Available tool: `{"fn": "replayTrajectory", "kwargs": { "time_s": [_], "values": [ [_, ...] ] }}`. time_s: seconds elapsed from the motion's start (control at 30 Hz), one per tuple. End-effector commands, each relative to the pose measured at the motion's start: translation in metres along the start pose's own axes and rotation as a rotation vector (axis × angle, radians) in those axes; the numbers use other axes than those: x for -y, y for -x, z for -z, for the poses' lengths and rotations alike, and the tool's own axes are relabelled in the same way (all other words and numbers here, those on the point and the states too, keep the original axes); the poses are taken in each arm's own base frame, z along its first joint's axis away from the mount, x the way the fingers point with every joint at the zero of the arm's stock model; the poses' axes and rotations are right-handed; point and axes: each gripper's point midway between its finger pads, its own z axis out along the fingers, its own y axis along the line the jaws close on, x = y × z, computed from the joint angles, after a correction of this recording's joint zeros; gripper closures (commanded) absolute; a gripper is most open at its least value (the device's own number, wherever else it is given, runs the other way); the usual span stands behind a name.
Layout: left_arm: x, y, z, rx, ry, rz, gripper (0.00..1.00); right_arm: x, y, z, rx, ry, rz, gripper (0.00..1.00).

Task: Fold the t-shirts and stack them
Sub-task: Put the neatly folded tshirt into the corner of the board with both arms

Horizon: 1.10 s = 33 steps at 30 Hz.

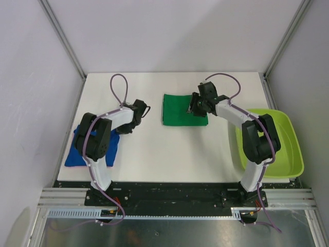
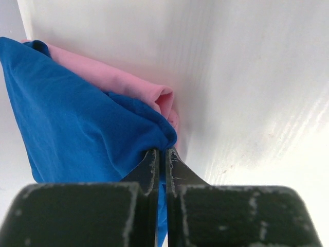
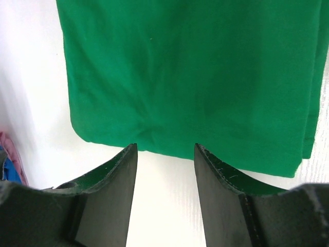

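At the tips of the left end effector (image 2: 161, 152), a fold of the blue shirt (image 2: 77, 118) is pinched. The fingers are pressed together, with only a sliver of blue cloth seen between them. Bunched cloth is spread to the left of the tips and beyond them. Its pink edge (image 2: 121, 85) is turned up just past the tips, against the white surface (image 2: 247, 77). From above, the left end effector (image 1: 126, 127) is found at the far right corner of the blue shirt (image 1: 82, 154). The rest of that shirt lies under the left arm, by the surface's left edge.

Right end effector (image 3: 165, 146): held partly open, nothing gripped. Bare surface is seen between the fingers. The near edge of the green shirt (image 3: 190, 77) lies just beyond the tips; whether it is touched cannot be told. This shirt is folded into a flat rectangle, with layered edges visible on its right side. From above, the right end effector (image 1: 193, 108) is placed over the right edge of the green shirt (image 1: 177, 109).

Tub (image 1: 288, 149): set to the right of the right end effector, beside the right arm, at the surface's right edge.

Shirts are well apart, not stacked.
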Motion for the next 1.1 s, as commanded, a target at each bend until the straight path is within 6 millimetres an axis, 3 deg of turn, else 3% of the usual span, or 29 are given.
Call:
{"fn": "replayTrajectory", "kwargs": {
  "time_s": [0.0, 0.3, 0.67, 1.07],
  "values": [
    [0.010, 0.027, 0.025, 0.078, -0.090, 0.096, 1.00, -0.008, 0.018, 0.019, 0.064, 0.029, -0.012, 0.48],
    [0.031, 0.037, 0.038, 0.094, -0.163, 0.109, 1.00, 0.001, 0.019, 0.021, 0.067, 0.011, -0.023, 0.47],
    [0.068, 0.065, 0.061, 0.129, -0.261, 0.129, 1.00, 0.013, 0.022, 0.024, 0.071, -0.011, -0.033, 0.47],
    [0.112, 0.113, 0.087, 0.190, -0.363, 0.162, 1.00, 0.033, 0.029, 0.032, 0.082, -0.057, -0.043, 0.47]
  ]
}}
